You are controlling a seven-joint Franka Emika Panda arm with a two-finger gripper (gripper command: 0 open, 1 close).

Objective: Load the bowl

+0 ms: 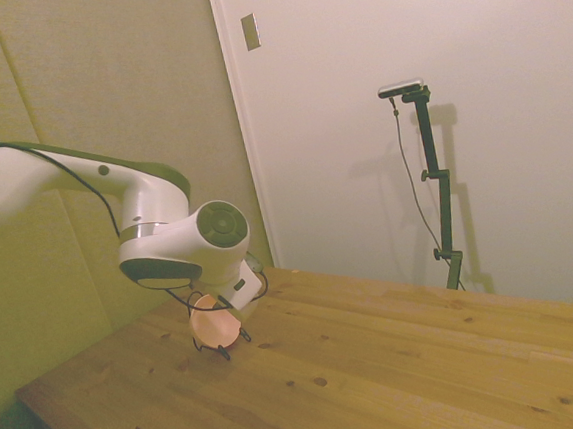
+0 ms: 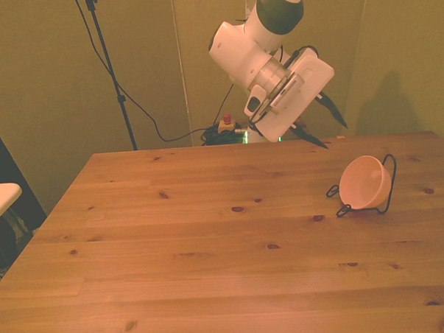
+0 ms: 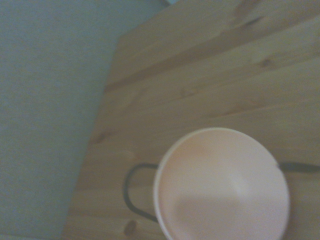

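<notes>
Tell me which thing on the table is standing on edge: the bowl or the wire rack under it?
The pink bowl: it is tipped up on its rim, leaning in the black wire rack, which sits on the table.

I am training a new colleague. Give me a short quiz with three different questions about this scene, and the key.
1. True or false: the pale pink round plastic bowl stands tilted on its edge in the thin black wire rack.
2. Toward which side of the wooden table is the bowl, in the front view?
A. left
B. right
3. Fill in: the white arm's end effector holds ____.

Key: 1 true; 2 B; 3 nothing, it hangs above the table, apart from the bowl.
</notes>
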